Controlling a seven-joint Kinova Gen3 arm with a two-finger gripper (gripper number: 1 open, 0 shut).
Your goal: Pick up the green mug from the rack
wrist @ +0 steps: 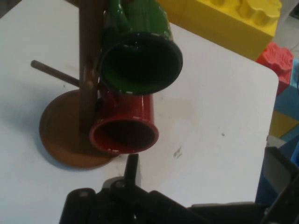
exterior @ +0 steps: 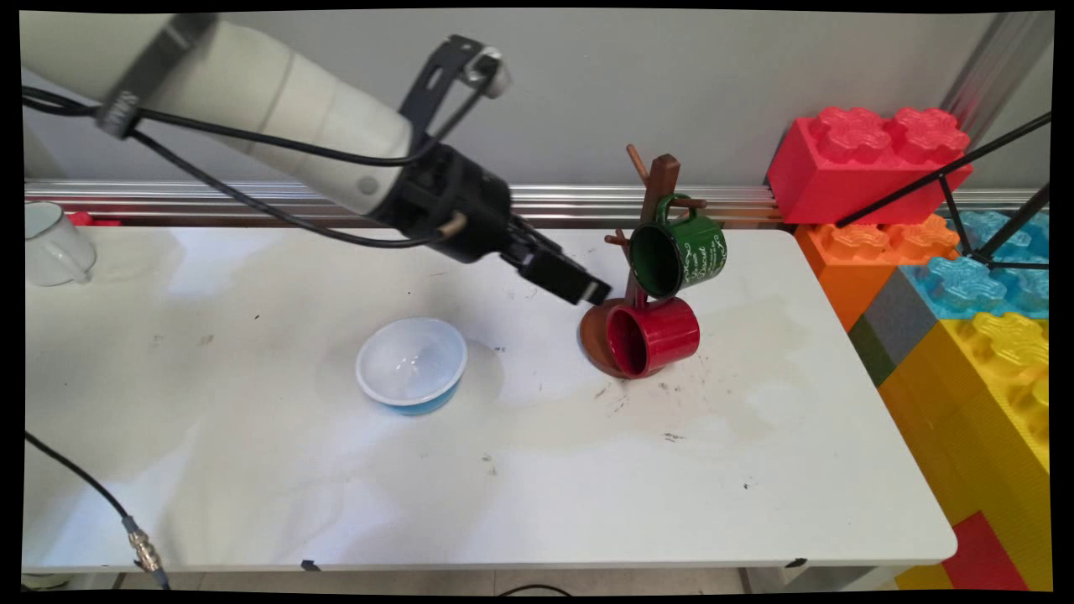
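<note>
Mostly bare white table, scuffed, grey wall

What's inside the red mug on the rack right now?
The red mug hangs sideways on the wooden rack, mouth toward the gripper. The visible part of its interior looks empty and dark; the deepest part near the bottom is in shadow and cannot be made out.

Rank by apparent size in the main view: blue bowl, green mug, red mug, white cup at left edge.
1. blue bowl
2. green mug and red mug, alike
3. white cup; cropped by the frame and farther away, so unsure
</note>
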